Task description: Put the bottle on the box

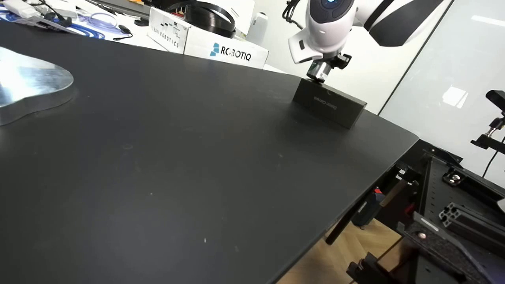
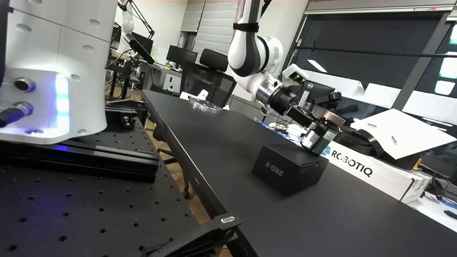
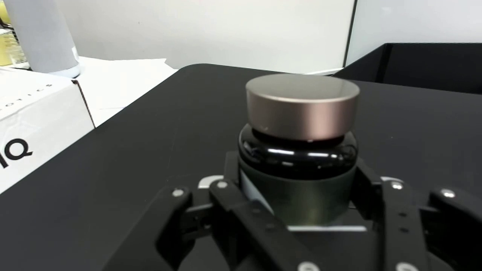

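Pinching the bottle (image 3: 300, 154) about straight up in the gripper (image 3: 297, 184), right at one top edge of the box (image 2: 290, 169), cannot tell if touching, but ready to let go where it is

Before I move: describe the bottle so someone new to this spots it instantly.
Start at the black table, then find the black box sitting on it. Right at that box's top, held cap-up in the gripper, is a short bottle; I can't tell if they touch. Its round body and rosy metallic cap set it apart from the flat-sided box.
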